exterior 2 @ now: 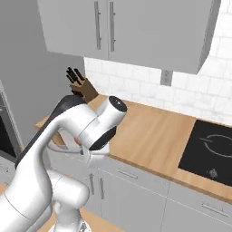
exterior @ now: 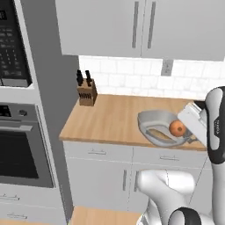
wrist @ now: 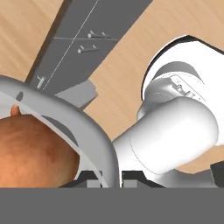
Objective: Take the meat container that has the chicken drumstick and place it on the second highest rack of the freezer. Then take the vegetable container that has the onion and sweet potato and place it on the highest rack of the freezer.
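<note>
The gripper (wrist: 107,177) is pinching shut on the rim of one vegetable container (exterior: 154,119), one onion (exterior: 177,128) sitting just inside.

Grey container (exterior: 154,119), pale inside, with orange-brown onion (exterior: 177,128) and tan sweet potato (exterior: 159,134) in it. Light wood counter (exterior: 110,115). Brown knife block (exterior: 87,95), black knife handles. White brick-tile backsplash (exterior: 132,74), grey outlet (exterior: 166,67). Light grey upper cabinets (exterior: 110,26) with darker grey bar handles; light grey drawers (exterior: 97,152) below. Dark grey oven column, black oven door (exterior: 17,154), black microwave (exterior: 12,44). Black cooktop (exterior 2: 210,147) with thin white ring marks. Floor in the hand view is light wood too.
</note>
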Controlling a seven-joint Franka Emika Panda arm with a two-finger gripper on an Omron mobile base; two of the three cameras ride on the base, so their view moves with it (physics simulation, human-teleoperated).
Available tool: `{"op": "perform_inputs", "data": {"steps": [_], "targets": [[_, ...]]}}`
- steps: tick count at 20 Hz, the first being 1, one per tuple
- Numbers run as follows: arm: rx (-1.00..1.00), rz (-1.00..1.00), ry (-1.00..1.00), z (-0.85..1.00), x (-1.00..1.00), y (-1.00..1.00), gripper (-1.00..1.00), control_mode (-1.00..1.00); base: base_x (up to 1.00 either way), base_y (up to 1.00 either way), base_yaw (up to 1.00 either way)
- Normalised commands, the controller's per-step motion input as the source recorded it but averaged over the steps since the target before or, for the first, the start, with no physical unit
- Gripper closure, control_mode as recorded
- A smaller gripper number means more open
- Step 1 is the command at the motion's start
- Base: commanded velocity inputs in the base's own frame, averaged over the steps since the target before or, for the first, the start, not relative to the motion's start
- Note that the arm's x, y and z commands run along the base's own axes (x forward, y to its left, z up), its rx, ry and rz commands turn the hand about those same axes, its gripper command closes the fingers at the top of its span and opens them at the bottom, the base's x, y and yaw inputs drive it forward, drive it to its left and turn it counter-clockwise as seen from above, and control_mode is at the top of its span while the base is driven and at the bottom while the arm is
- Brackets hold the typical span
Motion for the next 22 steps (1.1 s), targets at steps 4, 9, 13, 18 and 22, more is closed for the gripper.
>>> {"op": "perform_inputs", "data": {"steps": [4, 9, 13, 18, 22], "targets": [[0.0, 0.0, 0.0, 0.0, 0.0, 0.0, 1.0, 1.0, -0.42, 0.84, 0.61], [0.0, 0.0, 0.0, 0.0, 0.0, 0.0, 1.0, 1.0, -0.31, 1.0, 0.61], [0.0, 0.0, 0.0, 0.0, 0.0, 0.0, 1.0, 1.0, -0.04, 1.0, 0.54], [0.0, 0.0, 0.0, 0.0, 0.0, 0.0, 1.0, 1.0, 0.79, 1.0, 0.28], [0.0, 0.0, 0.0, 0.0, 0.0, 0.0, 1.0, 1.0, 0.89, 1.0, 0.12]]}}
